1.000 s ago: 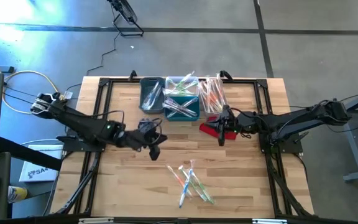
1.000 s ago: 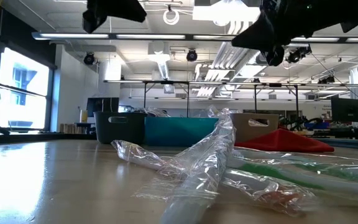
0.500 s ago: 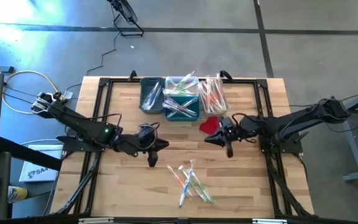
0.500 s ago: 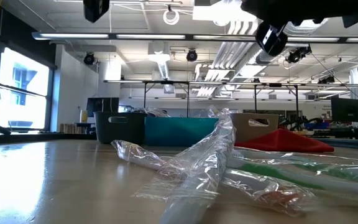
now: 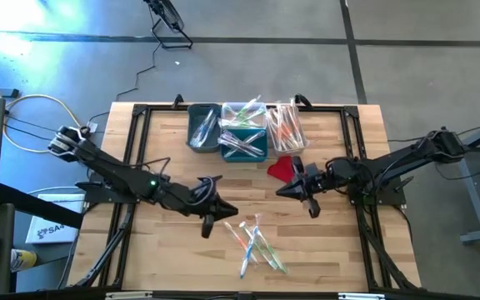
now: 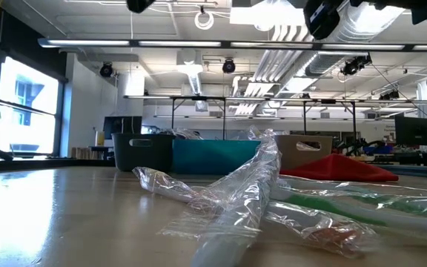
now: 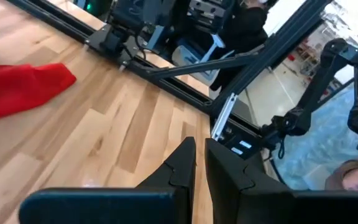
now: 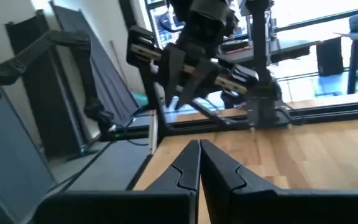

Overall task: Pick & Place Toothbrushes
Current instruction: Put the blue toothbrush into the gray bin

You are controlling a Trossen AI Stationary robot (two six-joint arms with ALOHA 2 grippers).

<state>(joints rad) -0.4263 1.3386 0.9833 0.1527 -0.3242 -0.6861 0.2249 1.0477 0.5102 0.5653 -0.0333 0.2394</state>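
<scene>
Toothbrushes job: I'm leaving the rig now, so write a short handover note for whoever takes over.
Left pincer: nearly shut, empty, above the table next to the loose toothbrushes.
Right pincer: shut, empty, near the red cloth.
Done: wrapped brushes already lie in the grey bin, teal bin and white bin at the far edge.
Left: a small pile of wrapped brushes at the near middle of the table is still to be picked and binned.

I had bare table (image 5: 173, 250) left of the loose toothbrushes (image 5: 255, 242) and open board between both arms, while the bins (image 5: 242, 129) and red cloth (image 5: 283, 168) blocked the far edge behind the right gripper (image 5: 283, 192).
</scene>
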